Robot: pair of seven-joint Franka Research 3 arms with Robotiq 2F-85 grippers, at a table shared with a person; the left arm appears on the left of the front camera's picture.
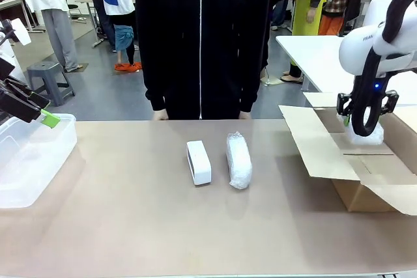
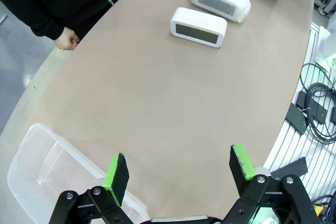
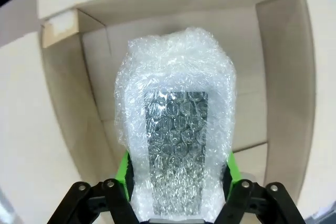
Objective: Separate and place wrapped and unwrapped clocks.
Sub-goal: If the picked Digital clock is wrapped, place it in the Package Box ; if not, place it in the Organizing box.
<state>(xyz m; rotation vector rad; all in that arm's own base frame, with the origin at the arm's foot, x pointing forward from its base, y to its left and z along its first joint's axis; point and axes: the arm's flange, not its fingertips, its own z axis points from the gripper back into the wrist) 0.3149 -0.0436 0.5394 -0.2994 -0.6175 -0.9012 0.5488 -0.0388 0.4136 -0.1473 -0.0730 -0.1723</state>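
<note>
My right gripper [image 1: 363, 124] is shut on a bubble-wrapped clock [image 3: 176, 129] with a grey speckled face, holding it over the open cardboard box [image 1: 365, 183] at the table's right. The same bundle [image 1: 366, 136] pokes out below the fingers in the front view. A bare white clock [image 1: 199, 162] and a second wrapped clock [image 1: 238, 160] lie side by side mid-table; the left wrist view shows them as the bare clock [image 2: 198, 27] and wrapped clock [image 2: 219, 0]. My left gripper [image 2: 178, 174] is open and holds nothing, hovering by the clear plastic bin [image 1: 29, 161].
A person in a black zip jacket [image 1: 202, 37] stands at the far edge, both hands hanging by the table's rim. The box flaps [image 1: 313, 141] spread toward the table's middle. Cables [image 2: 315, 114] lie coiled on the slatted metal surface beside the table's near edge.
</note>
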